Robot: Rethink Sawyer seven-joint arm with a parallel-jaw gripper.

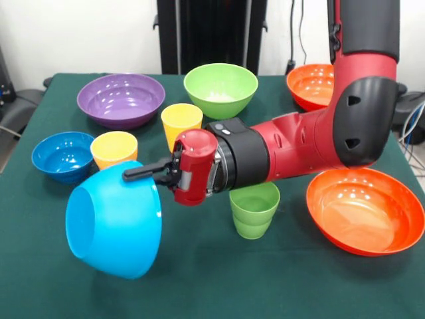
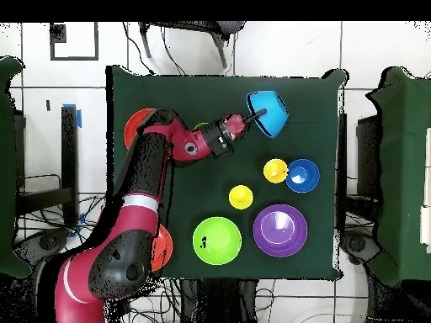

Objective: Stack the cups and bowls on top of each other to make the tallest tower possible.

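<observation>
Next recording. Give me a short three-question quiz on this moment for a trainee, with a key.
1. True or false: the light-blue bowl sits flat and upright on the table.
2. Which bowl lies nearest the gripper? A) purple B) light-blue C) green
3. Fill in: the green cup stands between the light-blue bowl and an ____ bowl.

Key:
1. False: it is tipped on its side, the gripper at its rim.
2. B
3. orange
</observation>
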